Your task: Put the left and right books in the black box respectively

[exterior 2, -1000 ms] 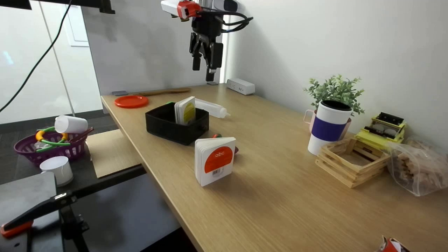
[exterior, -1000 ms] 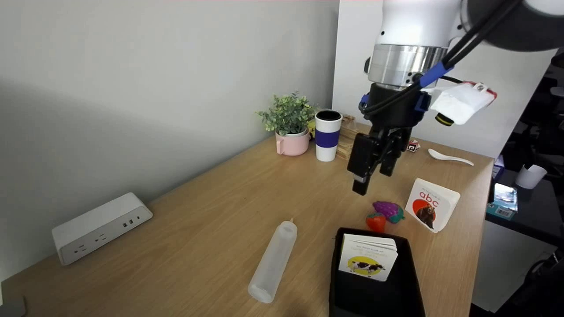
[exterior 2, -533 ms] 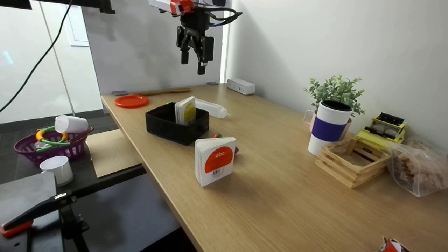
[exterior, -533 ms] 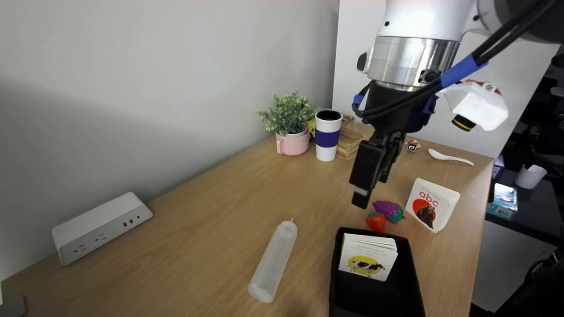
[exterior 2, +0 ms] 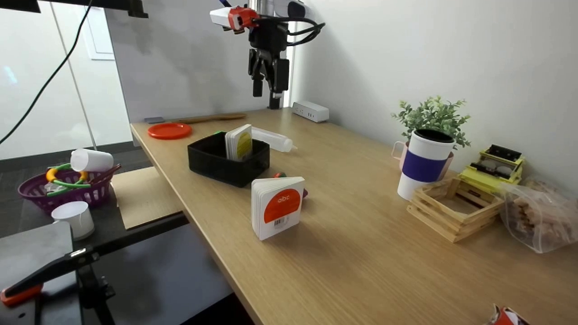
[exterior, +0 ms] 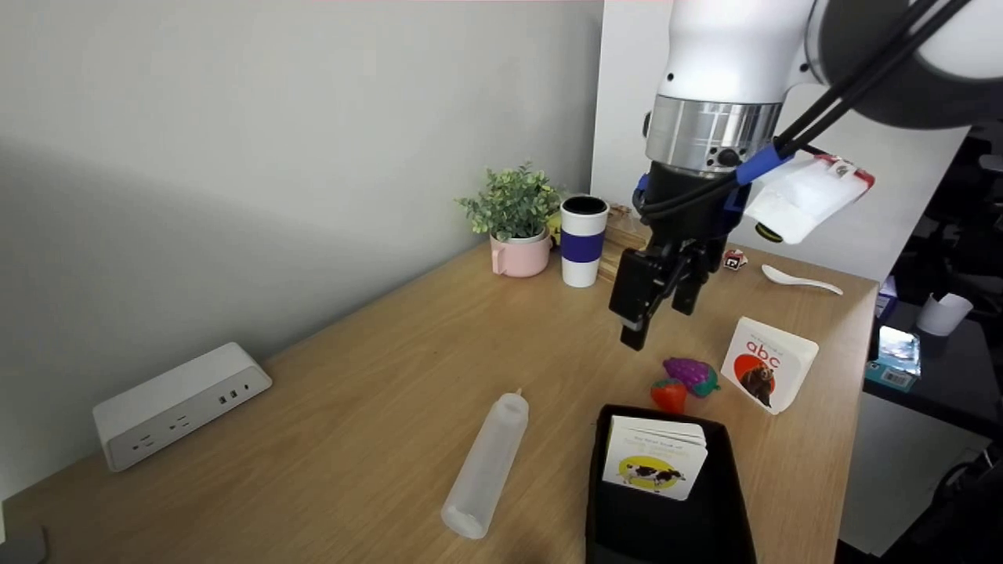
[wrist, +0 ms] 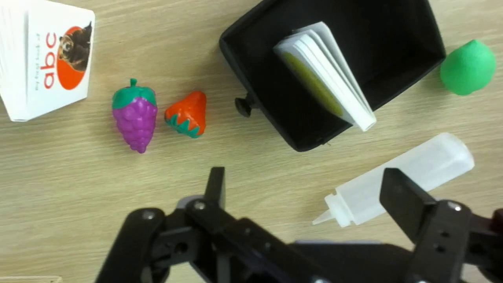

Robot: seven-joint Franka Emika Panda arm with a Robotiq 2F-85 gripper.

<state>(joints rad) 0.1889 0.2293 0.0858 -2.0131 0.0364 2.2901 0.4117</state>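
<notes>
We have the black two-fingered gripper [wrist: 306,182] spread wide, holding nothing, and we judge the step in hand to be fetching the white square board book with the red circle and bear on its cover [wrist: 51,61], standing at the upper left of the wrist frame on the pale wood-grain tabletop [wrist: 59,192]; the white square board book with the yellow cover picture [wrist: 326,76] already stands inside the matte black rectangular box [wrist: 397,31] at upper right. We should turn the jaws to straddle the remaining book's thickness, come straight down and squeeze its leaves together, since fanned pages could slip, then lift high past the purple toy grapes [wrist: 135,118] and red toy strawberry [wrist: 188,114]. In both exterior views the tabletop runs along a plain grey wall [exterior: 274,157], and a purple plastic basket [exterior 2: 67,196] sits at the left edge of an exterior view
</notes>
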